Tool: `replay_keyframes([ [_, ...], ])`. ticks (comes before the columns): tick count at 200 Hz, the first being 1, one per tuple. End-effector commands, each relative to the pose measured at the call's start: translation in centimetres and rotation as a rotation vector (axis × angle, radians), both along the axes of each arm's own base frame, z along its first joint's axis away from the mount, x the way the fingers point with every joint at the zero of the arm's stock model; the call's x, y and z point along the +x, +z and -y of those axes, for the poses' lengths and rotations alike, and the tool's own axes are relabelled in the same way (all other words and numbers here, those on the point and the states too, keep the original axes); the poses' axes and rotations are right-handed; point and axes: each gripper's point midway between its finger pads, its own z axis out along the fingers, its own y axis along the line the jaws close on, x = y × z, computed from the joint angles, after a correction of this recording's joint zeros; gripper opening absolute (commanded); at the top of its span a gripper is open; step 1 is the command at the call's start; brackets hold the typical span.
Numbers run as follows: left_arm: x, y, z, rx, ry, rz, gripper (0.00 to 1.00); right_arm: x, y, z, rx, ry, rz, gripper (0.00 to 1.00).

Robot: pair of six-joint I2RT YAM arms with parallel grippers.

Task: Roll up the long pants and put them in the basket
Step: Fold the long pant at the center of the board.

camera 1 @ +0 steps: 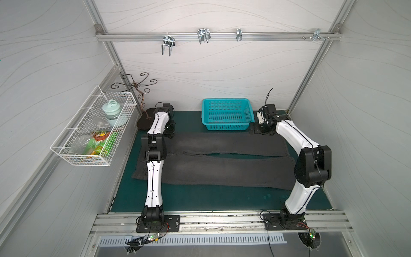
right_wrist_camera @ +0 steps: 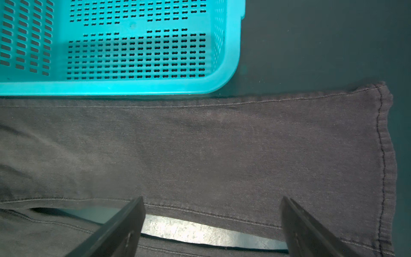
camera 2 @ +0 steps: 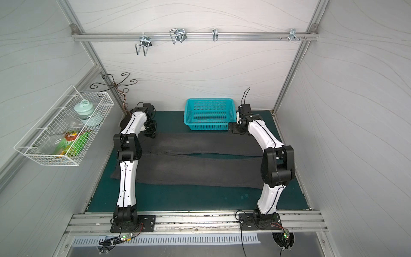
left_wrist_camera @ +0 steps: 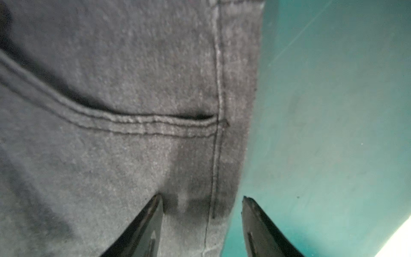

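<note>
The long pants (camera 1: 222, 164) (camera 2: 200, 169) lie flat across the green mat (camera 1: 200, 198), waist at the left, both leg hems at the right, with a narrow gap between the legs. My left gripper (camera 1: 169, 131) (left_wrist_camera: 202, 198) is down at the far-left waist corner, open. It straddles the cloth's side edge there: one fingertip (left_wrist_camera: 155, 204) rests on the dark cloth (left_wrist_camera: 111, 155) below a stitched pocket, the other is over the mat. My right gripper (camera 1: 258, 129) (right_wrist_camera: 211, 200) hovers wide open above the far leg (right_wrist_camera: 222, 155) near its hem, holding nothing.
A turquoise plastic basket (camera 1: 226, 113) (right_wrist_camera: 111, 89) stands on the mat just behind the far leg, between the two grippers. A white wire basket (camera 1: 93, 133) with bottles and packets hangs on the left wall. A scrolled metal stand (camera 1: 138, 89) sits at the back left.
</note>
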Motion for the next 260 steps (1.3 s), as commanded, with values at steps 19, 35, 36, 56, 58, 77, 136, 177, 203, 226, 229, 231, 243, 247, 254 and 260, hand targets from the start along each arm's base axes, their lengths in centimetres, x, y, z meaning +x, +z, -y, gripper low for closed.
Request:
replay_keyframes([
  [19,0.6,-2.2,-0.2,-0.027,0.008,-0.008,0.51,0.3,-0.6,-0.1,-0.036,0.016,-0.025,0.99],
  [35,0.4,-2.4,-0.1,-0.031,0.004,-0.014,0.42,0.3,-0.7,-0.1,-0.043,0.021,-0.027,0.99],
  [36,0.4,-2.4,-0.1,-0.031,0.004,-0.015,0.41,0.4,-0.7,-0.1,-0.043,0.02,-0.027,0.99],
  [56,0.0,-2.5,0.1,-0.037,-0.004,-0.025,0.31,0.3,-0.7,0.0,-0.051,0.018,-0.027,0.99],
  [58,0.0,-2.5,0.1,-0.038,-0.006,-0.026,0.3,0.3,-0.7,0.0,-0.053,0.018,-0.025,0.99],
  [77,-0.6,-2.5,0.3,-0.048,-0.015,-0.04,0.3,0.2,-0.8,0.2,-0.063,0.011,-0.026,0.99],
  [136,-1.2,-1.9,0.8,-0.073,-0.04,-0.029,0.54,0.1,-0.8,0.0,-0.057,0.017,-0.027,0.99],
  [177,0.8,-1.6,1.0,-0.085,-0.031,0.046,0.54,0.0,-0.9,0.3,-0.076,0.016,-0.028,0.99],
  [203,1.6,-1.9,1.1,-0.098,-0.019,0.07,0.34,0.2,-1.1,0.4,-0.09,0.017,-0.036,0.99],
  [226,1.4,-2.5,1.3,-0.105,-0.026,0.055,0.19,0.5,-1.2,0.8,-0.112,0.01,-0.032,0.99],
  [229,1.3,-2.5,1.3,-0.108,-0.028,0.052,0.17,0.6,-1.2,0.9,-0.115,0.008,-0.034,0.99],
  [231,1.2,-2.6,1.3,-0.108,-0.029,0.049,0.16,0.6,-1.1,1.0,-0.117,0.004,-0.032,0.99],
  [243,0.8,-2.8,1.5,-0.114,-0.041,0.037,0.12,1.0,-1.1,1.5,-0.11,-0.024,-0.035,0.99],
  [247,0.7,-2.8,1.5,-0.116,-0.045,0.032,0.12,1.2,-1.0,1.8,-0.102,-0.037,-0.037,0.99],
  [254,0.4,-2.8,1.6,-0.117,-0.052,0.026,0.11,1.5,-0.9,2.4,-0.082,-0.071,-0.049,0.99],
  [260,0.0,-2.9,1.7,-0.119,-0.059,0.018,0.1,1.7,-0.9,2.9,-0.066,-0.102,-0.061,0.99],
])
